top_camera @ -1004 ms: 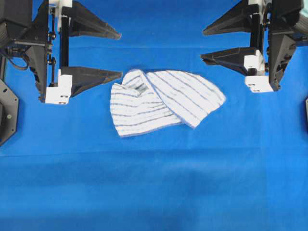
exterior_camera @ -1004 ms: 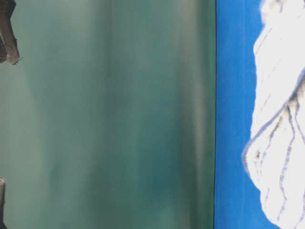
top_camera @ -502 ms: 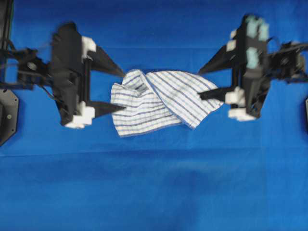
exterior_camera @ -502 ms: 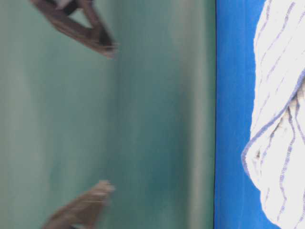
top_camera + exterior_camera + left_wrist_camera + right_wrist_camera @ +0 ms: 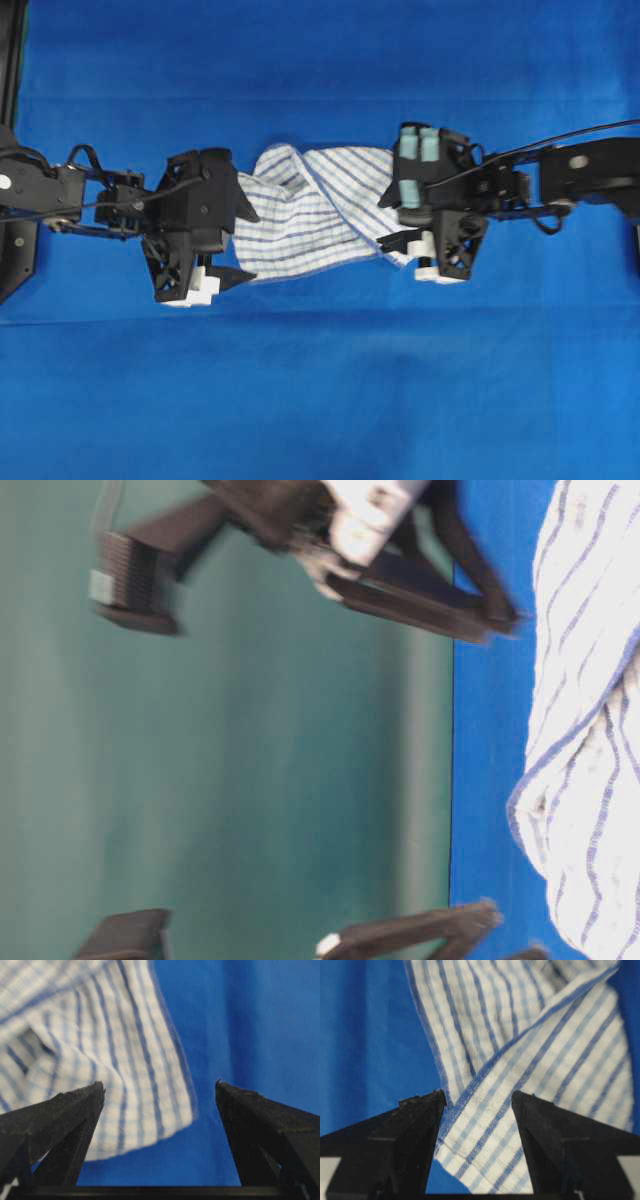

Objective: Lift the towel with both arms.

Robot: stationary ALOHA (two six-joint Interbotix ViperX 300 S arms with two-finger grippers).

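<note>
A bright blue sheet (image 5: 320, 400) covered the whole work surface, and the striped towel (image 5: 310, 215) lay crumpled near its centre, folded over itself so that one hemmed flap crossed the other. The left gripper (image 5: 232, 240) stood at the towel's left edge and the right gripper (image 5: 400, 222) at its right edge, one at each end, an arrangement suited to a two-armed lift in which the cloth is raised from both sides and hangs between them. In the left wrist view the left gripper's jaws were spread wide, one finger over a corner of the towel (image 5: 100, 1060) and the other over bare sheet, so the hem sat between them, unpinched. In the right wrist view the right gripper's jaws were likewise spread, straddling the hemmed flap of the towel (image 5: 520, 1050) where it overlapped the layer beneath. Neither gripper's fingertips touched the cloth yet. In the table-level view the dark fingers hung just above the sheet's edge, blurred. The towel rested flat on the sheet, not yet lifted; the step in hand appeared to be positioning for the pinch.
</note>
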